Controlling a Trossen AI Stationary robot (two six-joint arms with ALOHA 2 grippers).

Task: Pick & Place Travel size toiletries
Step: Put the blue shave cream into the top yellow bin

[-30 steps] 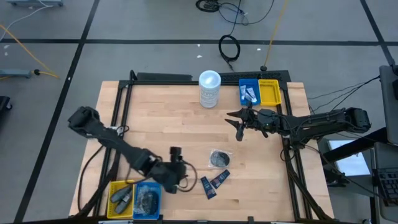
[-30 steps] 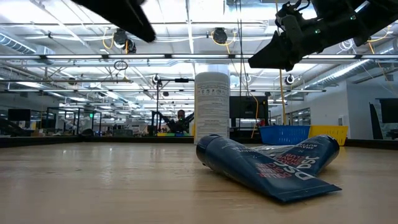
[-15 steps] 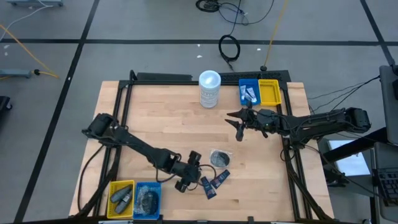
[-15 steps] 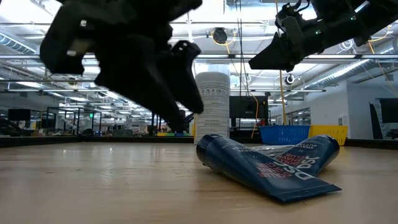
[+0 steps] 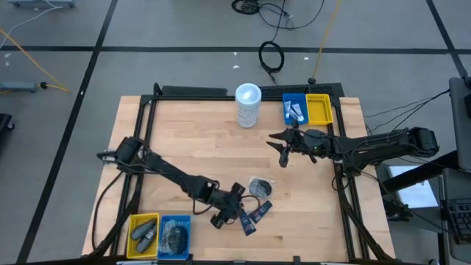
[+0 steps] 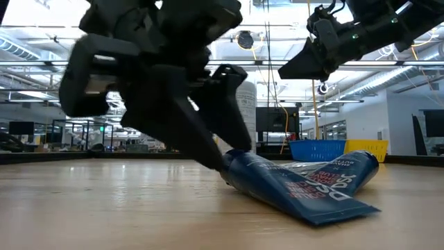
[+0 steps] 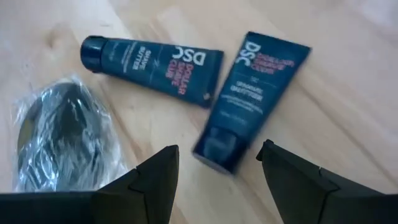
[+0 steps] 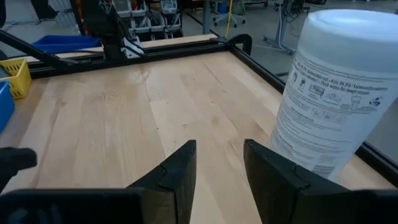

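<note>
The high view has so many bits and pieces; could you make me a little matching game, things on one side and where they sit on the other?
Things:
1. white canister
2. navy tubes
3. left pincer
4. right pincer

Places:
A. open, empty, raised over the table's right half
B. standing at the table's far edge, beside the blue bin
C. lying flat near the front edge, below the clear-wrapped bundle
D. open, low over the navy tubes

Pairs: 1-B, 2-C, 3-D, 4-A

Open jaws frame one navy tube (image 7: pixel 244 99); another tube (image 7: pixel 155 63), wrapped bundle (image 7: pixel 62 137) beside.
</note>
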